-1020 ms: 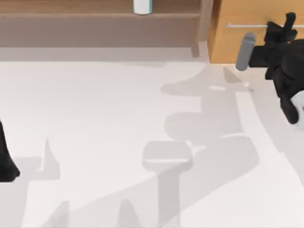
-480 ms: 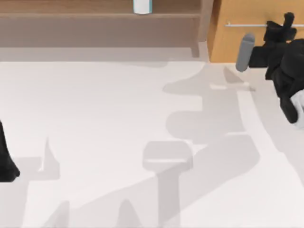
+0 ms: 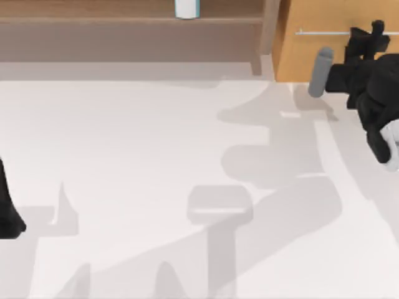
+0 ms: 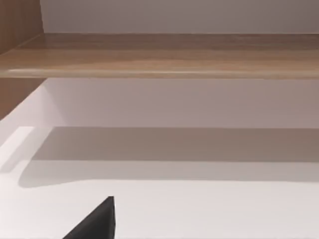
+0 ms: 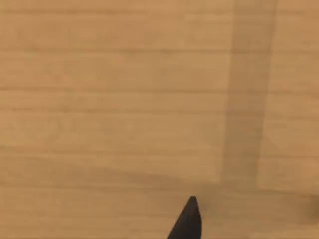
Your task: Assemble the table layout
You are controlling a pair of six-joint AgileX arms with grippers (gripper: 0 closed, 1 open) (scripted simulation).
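Barely begun, I judge: the broad white matte counter (image 3: 137, 156) spreads across the whole view w/ nothing laid out yet. My right claw (image 3: 368, 37) sits at the orange-brown wooden drawer cabinet (image 3: 324, 25), grip state can't tell. Left arm (image 3: 7, 205) parked at left edge.

A brown wooden shelf (image 3: 131, 28) runs along the far edge, spanning from the far left corner past the middle. A small white and blue container (image 3: 187, 8) stands on its board (its top is cut off from sight). Just beside the shelf, at the far right corner, sits an orange-brown drawer cabinet (image 3: 312, 37) with a thin metal handle bar (image 3: 321, 32) across its front
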